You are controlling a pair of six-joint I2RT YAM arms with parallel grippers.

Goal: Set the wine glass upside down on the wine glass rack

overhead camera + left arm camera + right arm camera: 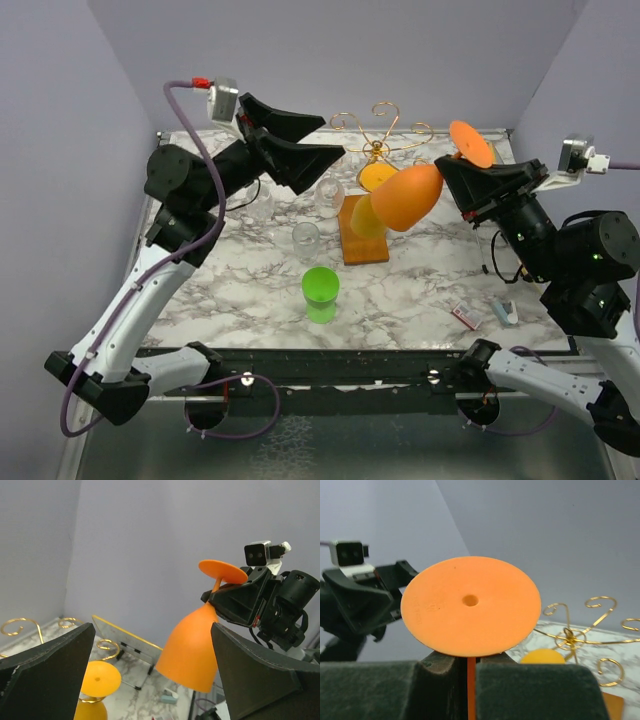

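We are carrying the orange plastic wine glass [407,197] in the air just beside the thin gold wire rack with curled spiral arms [377,150], foot uppermost and bowl tilting down toward the rack's brown wooden base [362,245]; it is not yet hanging. A second, yellow-orange glass [368,205] is already hanging inverted near the stem. As we judge it, the step wants the stem slid into a free spiral with the foot disc riding above the wire, approaching level and keeping the bowl off the hung glass. The right gripper [468,675] is pinching the thin orange stem just under the round foot [470,605], jaws nearly together. The left gripper [330,138] is hovering nearby, fingers spread wide, touching nothing.
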